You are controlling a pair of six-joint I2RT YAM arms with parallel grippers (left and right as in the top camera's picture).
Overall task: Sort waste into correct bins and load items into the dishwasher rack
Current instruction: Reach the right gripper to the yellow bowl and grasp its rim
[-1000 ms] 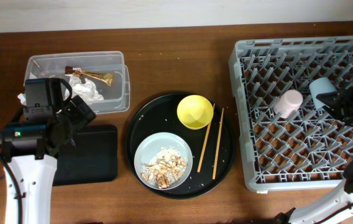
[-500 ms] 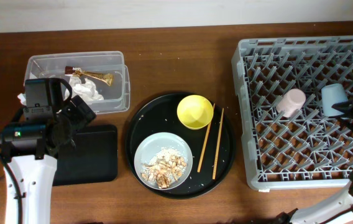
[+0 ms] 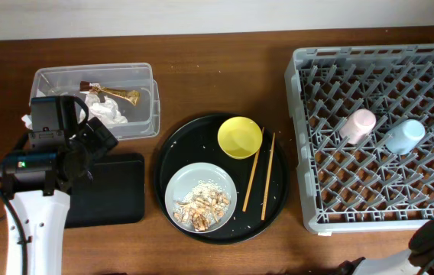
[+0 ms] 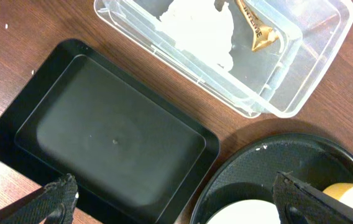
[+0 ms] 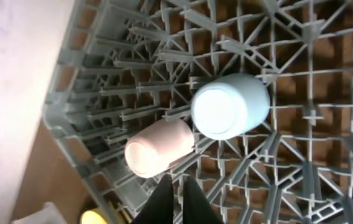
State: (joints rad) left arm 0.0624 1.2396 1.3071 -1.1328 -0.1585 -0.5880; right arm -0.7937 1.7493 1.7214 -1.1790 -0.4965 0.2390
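The light blue plastic cup (image 3: pixel 405 136) now lies released near the middle of the large grey pegged dishwasher rack (image 3: pixel 297 153), just beside the pink cup (image 3: pixel 356 124); the right gripper (image 5: pixel 175 199) has withdrawn, fingers pressed together and seemingly empty, while the left gripper (image 4: pixel 175 194) hangs spread wide, so both cups look loaded.

Soft, even light falls from above in the overhead view; the table (image 3: pixel 202 69) reads warm brown and the rack (image 3: pixel 297 153) throws faint shadows. In the left wrist view the black tray (image 4: pixel 114 134) carries a dull sheen, the tub (image 4: pixel 307 74) walls glint, and the left fingertips (image 4: pixel 58 199) blur. In the right wrist view the base of the blue cup (image 5: pixel 229 106) glares, the upper left washes out pale, and the right fingertips (image 5: pixel 164 202) are dark and soft.
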